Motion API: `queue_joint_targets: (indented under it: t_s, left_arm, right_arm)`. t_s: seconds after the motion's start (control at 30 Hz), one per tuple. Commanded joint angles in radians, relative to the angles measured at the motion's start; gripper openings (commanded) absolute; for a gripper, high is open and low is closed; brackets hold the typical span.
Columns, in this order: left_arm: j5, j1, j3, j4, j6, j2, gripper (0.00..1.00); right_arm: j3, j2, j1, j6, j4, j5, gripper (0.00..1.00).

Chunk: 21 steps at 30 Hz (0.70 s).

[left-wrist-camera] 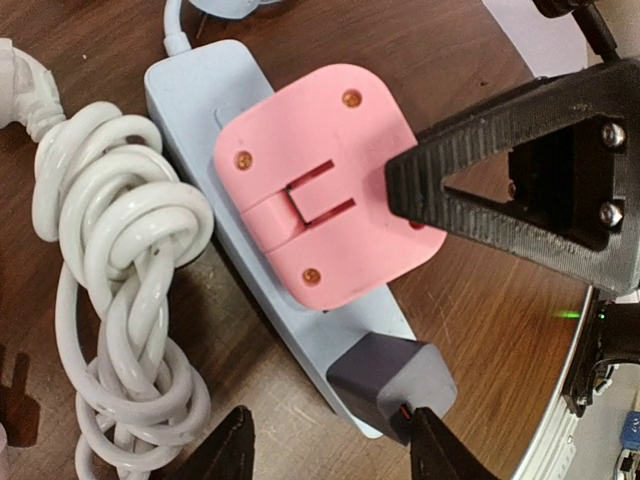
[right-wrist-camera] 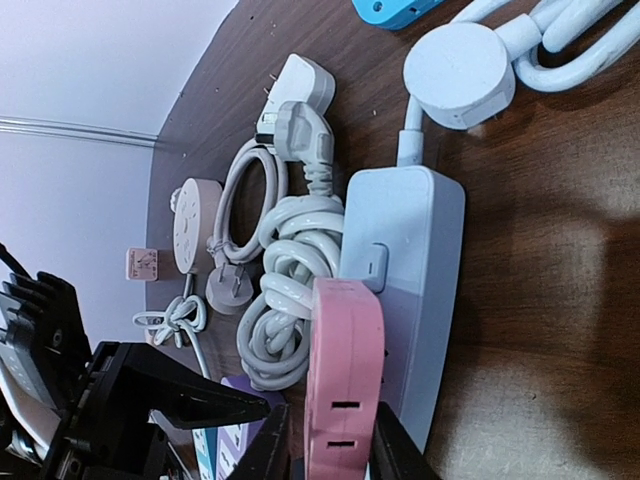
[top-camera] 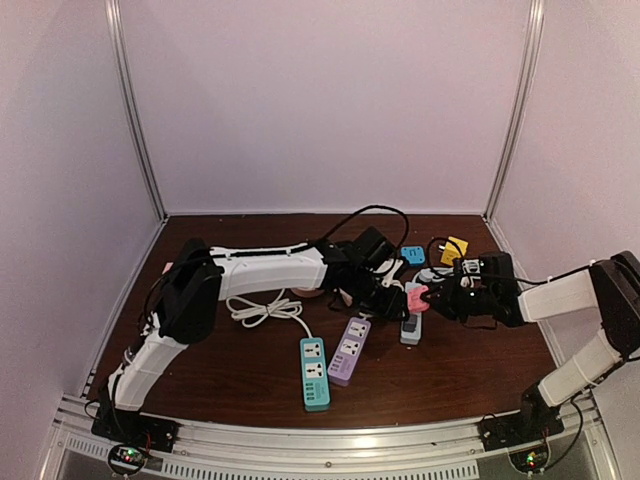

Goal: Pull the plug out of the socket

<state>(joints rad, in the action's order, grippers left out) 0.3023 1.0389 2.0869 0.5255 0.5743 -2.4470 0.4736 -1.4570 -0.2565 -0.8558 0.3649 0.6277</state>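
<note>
Pink plug (left-wrist-camera: 325, 195) is seated flat on the face of the pale blue power strip (left-wrist-camera: 190, 90), roughly mid-length, strip lying on the bench (left-wrist-camera: 400, 50) right of centre

Right claw (right-wrist-camera: 330, 428): narrow, clamped on the pink plug. The right wrist view shows a finger against each side of it, and the left wrist view shows one black finger (left-wrist-camera: 480, 190) pressed into the plug's right edge

Left claw (left-wrist-camera: 335, 445): wide, straddling the near end of the strip. Right fingertip sits at the dark grey adapter (left-wrist-camera: 385, 375) plugged into that end, left fingertip is apart from the strip. Can't tell whether it presses down on anything

Coiled white cord (left-wrist-camera: 120, 260) lies just beside the strip, touching its long edge

Top view: both arms meet over the strip. Purple strip (top-camera: 349, 352) and teal strip (top-camera: 314, 372) lie side by side to the left and nearer, apart from it
</note>
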Motion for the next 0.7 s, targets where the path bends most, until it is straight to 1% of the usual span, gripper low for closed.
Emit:
queue_joint_targets:
  t_s: [0.0,0.37,0.5,0.67]
  left_arm:
    - [-0.004,-0.005,0.041,-0.012,-0.002,-0.026,0.54]
    - [-0.008,-0.004,0.075,0.003,0.009,-0.083,0.52]
    - [-0.012,-0.004,0.108,0.027,0.008,-0.106,0.50]
    - [-0.016,-0.004,0.111,0.055,-0.002,-0.108,0.46]
  right_arm:
    - [0.004,-0.020,0.000,0.015,0.004,0.008,0.27]
    - [0.051,-0.066,0.001,0.018,0.008,0.033,0.25]
    - [0.044,-0.058,0.000,0.005,0.005,0.037,0.17]
    - [-0.024,0.024,0.000,-0.065,0.003,0.011,0.10]
